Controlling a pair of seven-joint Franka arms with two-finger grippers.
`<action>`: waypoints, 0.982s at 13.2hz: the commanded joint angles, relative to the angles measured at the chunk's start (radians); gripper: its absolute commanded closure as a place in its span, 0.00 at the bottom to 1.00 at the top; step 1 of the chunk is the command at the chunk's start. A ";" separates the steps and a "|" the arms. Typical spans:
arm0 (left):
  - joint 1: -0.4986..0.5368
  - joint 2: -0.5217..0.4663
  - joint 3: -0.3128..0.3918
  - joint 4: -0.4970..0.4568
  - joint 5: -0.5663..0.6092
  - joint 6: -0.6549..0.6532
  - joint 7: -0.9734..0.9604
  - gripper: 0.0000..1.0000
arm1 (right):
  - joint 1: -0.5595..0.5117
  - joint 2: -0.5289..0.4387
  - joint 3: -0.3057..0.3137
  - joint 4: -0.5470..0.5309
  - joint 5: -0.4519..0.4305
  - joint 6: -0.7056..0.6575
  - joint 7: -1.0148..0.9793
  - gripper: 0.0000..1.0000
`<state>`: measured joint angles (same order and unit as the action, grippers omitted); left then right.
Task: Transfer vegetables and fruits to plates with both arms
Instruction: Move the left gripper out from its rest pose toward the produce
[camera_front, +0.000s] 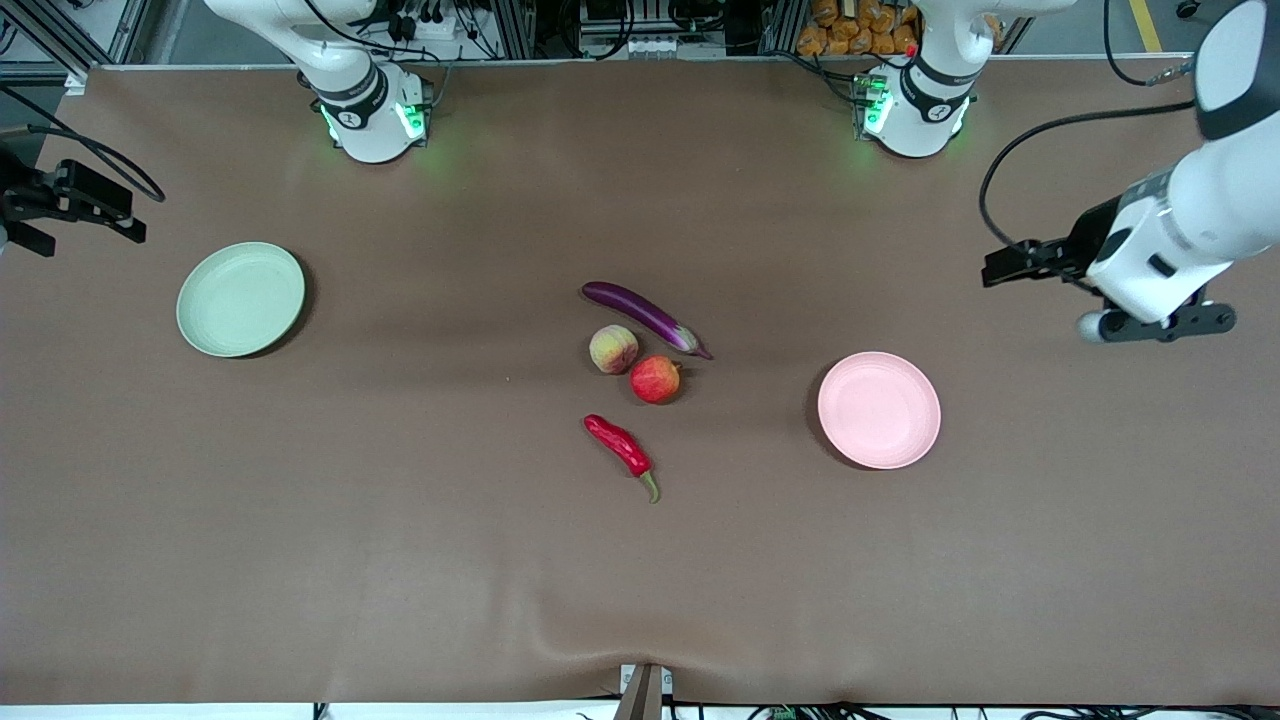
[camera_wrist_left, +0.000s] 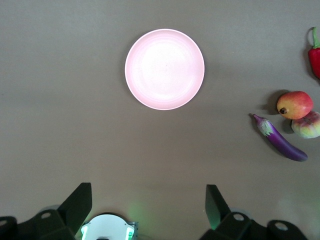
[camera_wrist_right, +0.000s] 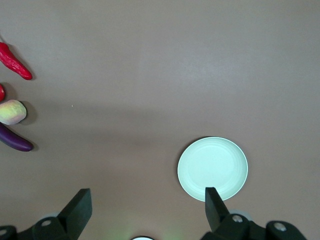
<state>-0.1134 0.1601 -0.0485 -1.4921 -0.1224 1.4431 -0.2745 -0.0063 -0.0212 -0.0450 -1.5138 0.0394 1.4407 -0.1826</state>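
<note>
The eggplant (camera_front: 645, 315), peach (camera_front: 613, 349), apple (camera_front: 655, 379) and chili pepper (camera_front: 622, 446) are clustered mid-table, between the green plate (camera_front: 240, 299) and pink plate (camera_front: 879, 410); the left pincer (camera_wrist_left: 149, 207) and right pincer (camera_wrist_right: 148, 212) are held wide apart, empty, high over the table ends.

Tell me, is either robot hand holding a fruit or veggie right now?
No, nothing is held. The left gripper and right gripper are both open and empty, high over the table.
</note>
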 joint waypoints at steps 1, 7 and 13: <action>-0.049 0.055 -0.002 0.036 -0.014 0.034 -0.128 0.00 | -0.021 0.001 0.011 0.006 0.019 -0.008 0.008 0.00; -0.166 0.220 -0.002 0.124 -0.016 0.199 -0.585 0.00 | -0.020 0.003 0.010 0.007 0.033 -0.009 0.005 0.00; -0.359 0.370 0.004 0.153 -0.013 0.433 -0.975 0.00 | -0.020 0.004 0.010 0.006 0.033 -0.011 0.003 0.00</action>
<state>-0.4184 0.4626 -0.0582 -1.4003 -0.1240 1.8297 -1.1422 -0.0068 -0.0193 -0.0467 -1.5142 0.0567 1.4389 -0.1826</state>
